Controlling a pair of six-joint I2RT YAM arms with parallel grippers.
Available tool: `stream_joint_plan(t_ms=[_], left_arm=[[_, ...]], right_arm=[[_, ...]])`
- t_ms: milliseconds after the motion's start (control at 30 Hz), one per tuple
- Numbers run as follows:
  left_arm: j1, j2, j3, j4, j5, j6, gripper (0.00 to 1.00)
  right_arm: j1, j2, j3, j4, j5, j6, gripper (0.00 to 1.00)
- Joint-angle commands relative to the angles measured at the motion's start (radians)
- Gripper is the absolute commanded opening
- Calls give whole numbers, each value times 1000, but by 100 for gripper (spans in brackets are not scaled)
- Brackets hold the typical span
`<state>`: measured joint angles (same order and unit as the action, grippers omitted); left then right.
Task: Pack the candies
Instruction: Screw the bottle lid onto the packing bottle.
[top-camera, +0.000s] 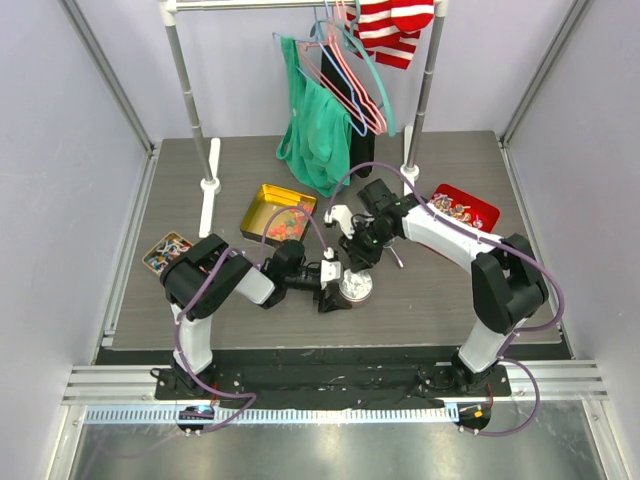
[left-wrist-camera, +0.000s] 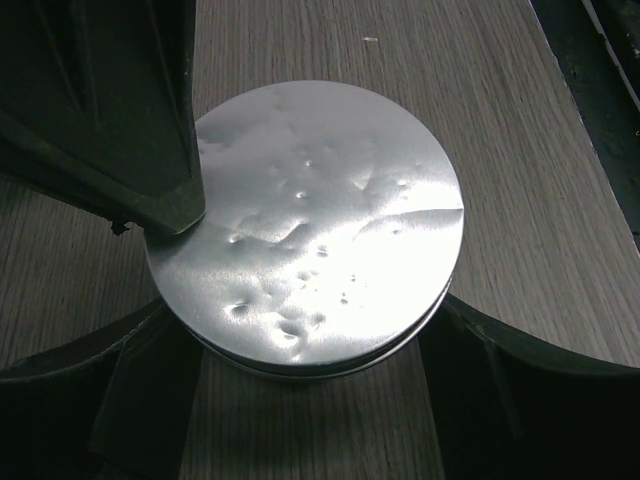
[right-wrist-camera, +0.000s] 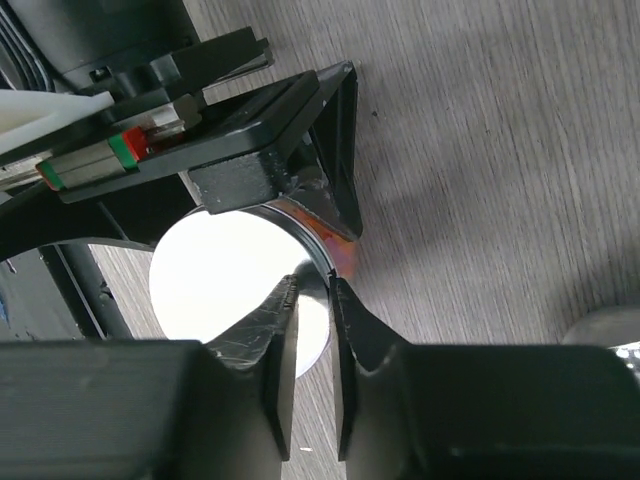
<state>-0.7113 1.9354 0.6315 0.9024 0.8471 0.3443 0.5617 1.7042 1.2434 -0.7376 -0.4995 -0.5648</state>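
Some of the candies (top-camera: 283, 222) I can see lie in the yellow tin (top-camera: 256, 200), far and left of the round tin (left-wrist-camera: 300, 362) at mid-surface (top-camera: 450, 295). Its lid (left-wrist-camera: 310, 200) hides any inside. My left end effector (top-camera: 333, 288) clasps that tin's sides from the left. My right end effector (right-wrist-camera: 315, 300), nearer the lid, is closing at its far rim.

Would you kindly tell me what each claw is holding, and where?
Left claw grips the round tin by its sides; right claw holds nothing yet, closing at the lid's rim.
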Motion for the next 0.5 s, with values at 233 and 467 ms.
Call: stream_joint_plan(t_ms=[233,467], left_arm=[[4,-4,13,-51,-62,39,63],[3,-4,14,-51,-65,38,61]], right_arm=[[-22,-64,-67,-52,10,-9,17],[-31,-132,-143,-78,-8,-3,17]])
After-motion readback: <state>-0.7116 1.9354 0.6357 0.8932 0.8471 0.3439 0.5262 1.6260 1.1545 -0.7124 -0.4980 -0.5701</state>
